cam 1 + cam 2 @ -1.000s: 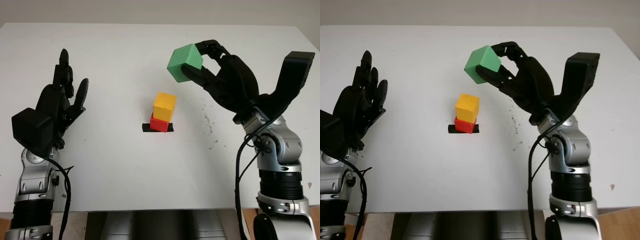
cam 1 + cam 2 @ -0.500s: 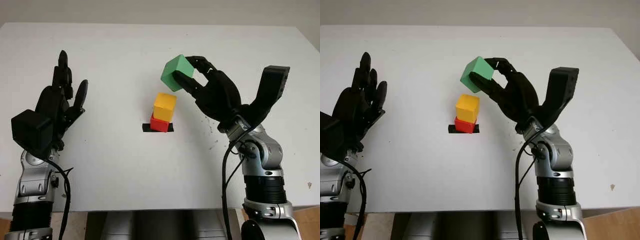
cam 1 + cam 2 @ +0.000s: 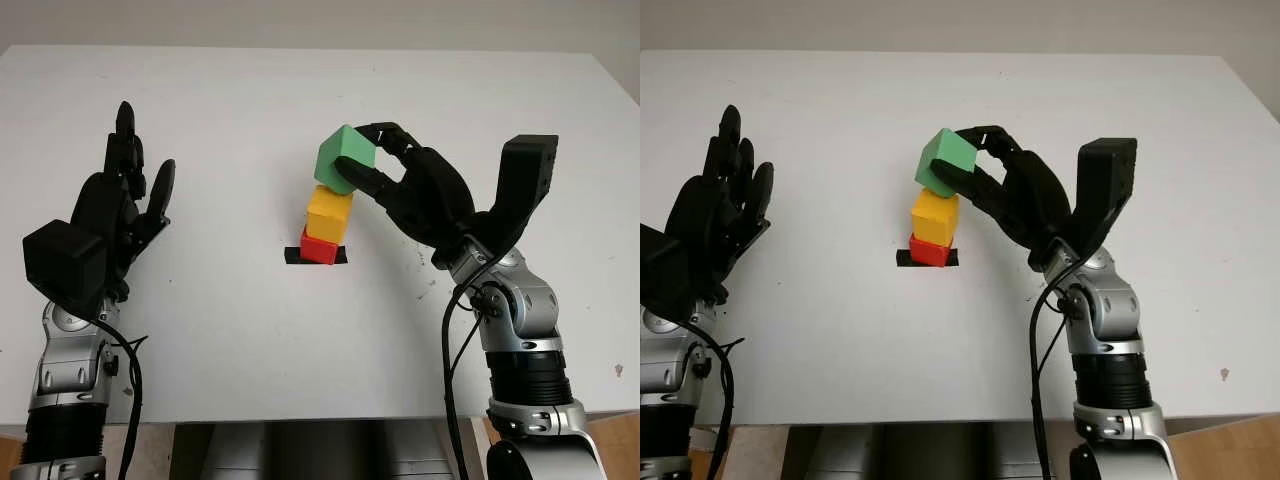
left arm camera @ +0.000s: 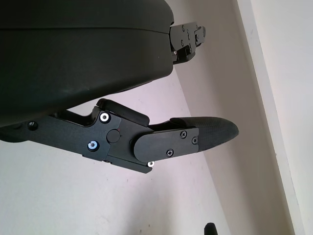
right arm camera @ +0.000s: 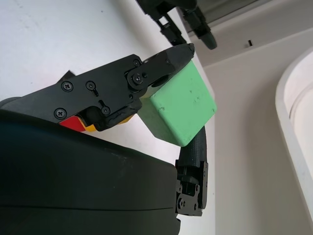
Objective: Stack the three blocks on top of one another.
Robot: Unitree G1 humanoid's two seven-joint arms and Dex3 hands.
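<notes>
A yellow block (image 3: 329, 213) sits on a red block (image 3: 318, 247) at the middle of the white table, on a strip of black tape (image 3: 292, 256). My right hand (image 3: 372, 172) is shut on a green block (image 3: 344, 159) and holds it tilted just above the yellow block, at or very near its top. In the right wrist view the green block (image 5: 178, 108) sits between a finger above and one below, with red and yellow showing behind the hand. My left hand (image 3: 125, 195) is open, raised over the table's left side.
Small dark specks (image 3: 417, 245) lie on the table to the right of the stack. The table's front edge (image 3: 300, 420) runs near both forearms.
My right hand has carried the green block leftward and down, from high and to the right of the stack to just over the yellow block. The left hand has not moved.
</notes>
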